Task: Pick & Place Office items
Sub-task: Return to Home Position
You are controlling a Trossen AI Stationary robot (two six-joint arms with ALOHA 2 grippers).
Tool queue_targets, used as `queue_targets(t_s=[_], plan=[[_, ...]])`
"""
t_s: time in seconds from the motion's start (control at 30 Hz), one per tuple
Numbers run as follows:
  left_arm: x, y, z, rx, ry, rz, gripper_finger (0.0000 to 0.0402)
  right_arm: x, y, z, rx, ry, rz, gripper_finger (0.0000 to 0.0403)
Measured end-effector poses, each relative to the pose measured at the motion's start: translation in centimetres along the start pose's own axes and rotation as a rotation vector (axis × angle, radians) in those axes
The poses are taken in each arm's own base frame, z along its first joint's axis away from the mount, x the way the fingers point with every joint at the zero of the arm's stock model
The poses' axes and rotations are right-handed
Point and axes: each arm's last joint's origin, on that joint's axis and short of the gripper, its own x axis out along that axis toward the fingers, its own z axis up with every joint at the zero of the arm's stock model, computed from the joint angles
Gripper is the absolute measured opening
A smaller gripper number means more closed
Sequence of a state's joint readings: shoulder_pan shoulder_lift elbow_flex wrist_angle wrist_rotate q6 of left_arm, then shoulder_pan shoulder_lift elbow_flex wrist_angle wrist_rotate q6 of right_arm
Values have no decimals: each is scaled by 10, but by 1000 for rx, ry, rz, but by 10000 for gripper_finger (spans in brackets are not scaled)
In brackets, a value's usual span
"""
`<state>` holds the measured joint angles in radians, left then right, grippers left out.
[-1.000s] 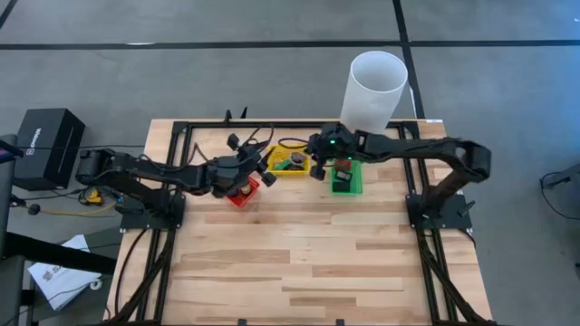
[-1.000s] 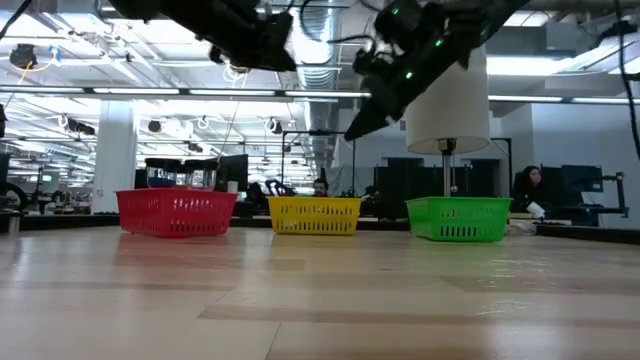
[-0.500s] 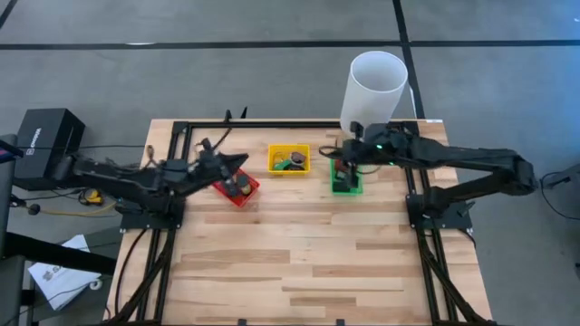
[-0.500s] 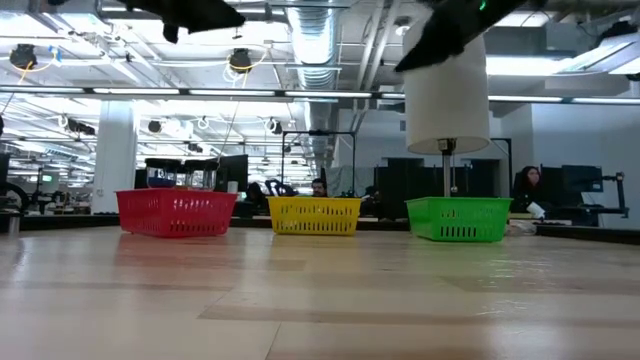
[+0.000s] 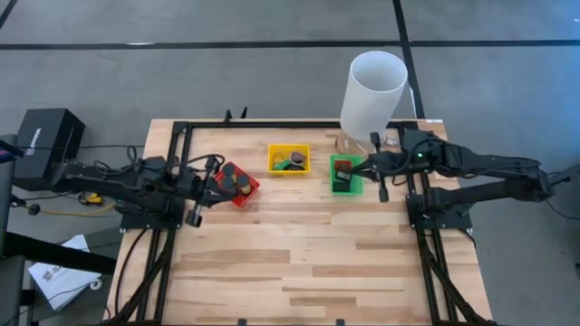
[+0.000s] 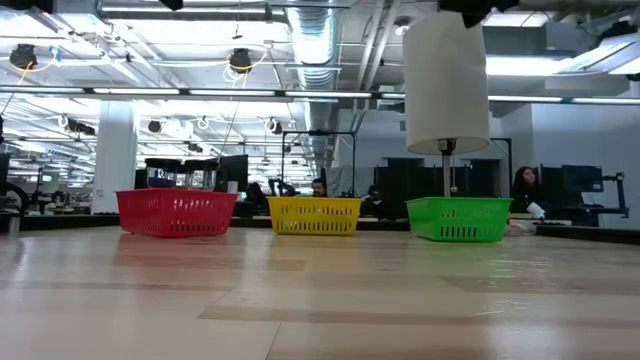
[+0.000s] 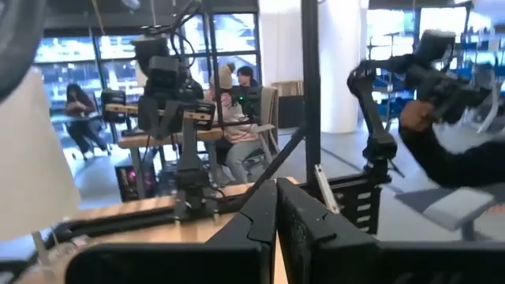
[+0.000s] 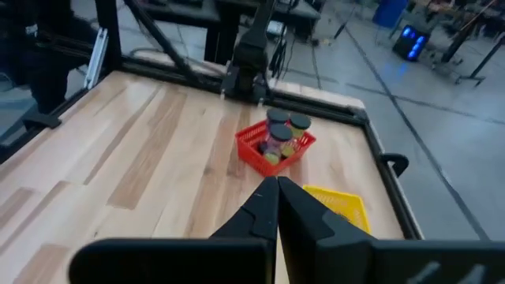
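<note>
The office items lie in three bins standing in a row near the table's far edge. The red bin [image 5: 237, 184] holds jars with black lids. The yellow bin [image 5: 290, 159] holds dark pieces. The green bin [image 5: 345, 174] holds a dark piece and a red block. My left gripper [image 5: 220, 184] [image 7: 276, 209] is shut and hovers at the red bin's left side, pointing right. My right gripper [image 5: 361, 167] [image 8: 278, 197] is shut and hovers at the green bin's right side, pointing left. Neither gripper carries anything.
A tall white cylinder [image 5: 373, 91] stands behind the green bin at the far right corner. A black frame [image 5: 272, 127] borders the table's far edge and sides. Bare wood [image 5: 299, 263] fills the near half. People sit beyond the table, and a dark sleeve [image 7: 465, 158] shows there.
Both arms have drawn back from over the bins: the left gripper moved from between the red and yellow bins toward the table's left edge, the right gripper from between the yellow and green bins toward the right edge. Both left the low view's top. The bins stayed put.
</note>
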<state>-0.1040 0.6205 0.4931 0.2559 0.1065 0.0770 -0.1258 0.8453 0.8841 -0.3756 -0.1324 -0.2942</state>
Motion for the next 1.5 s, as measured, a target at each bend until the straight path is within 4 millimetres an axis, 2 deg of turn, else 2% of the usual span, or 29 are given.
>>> queue_targets(t_s=[0.17, 0.43, 0.53, 0.67, 0.87, 1.07, 1.23, 1.5], plan=[[1, 0, 0, -89, 0, 1, 1, -10, 7, -17, 44, -63, -8, 1], [0, 2, 14, -85, -31, 6, 1, -16, 16, -43, 64, -81, 6, 1], [-1, 4, 13, -80, -14, 24, 1, -13, 17, -48, 64, -94, 6, 1], [-3, 10, 9, -54, 32, 62, 1, -24, 21, -59, 65, -149, 8, 1], [-7, 16, 10, -40, 18, 106, 1, -29, 28, -87, 92, -206, -9, 1], [-19, 11, -16, -21, 46, 103, 1, -38, 35, -112, 140, -314, -37, 1], [-36, 7, -32, -7, -50, 107, 1, -42, 43, -130, 153, -373, -22, 1], [-63, -1, -60, 15, -188, 115, 1, -46, 48, -144, 140, -431, -31, 1]])
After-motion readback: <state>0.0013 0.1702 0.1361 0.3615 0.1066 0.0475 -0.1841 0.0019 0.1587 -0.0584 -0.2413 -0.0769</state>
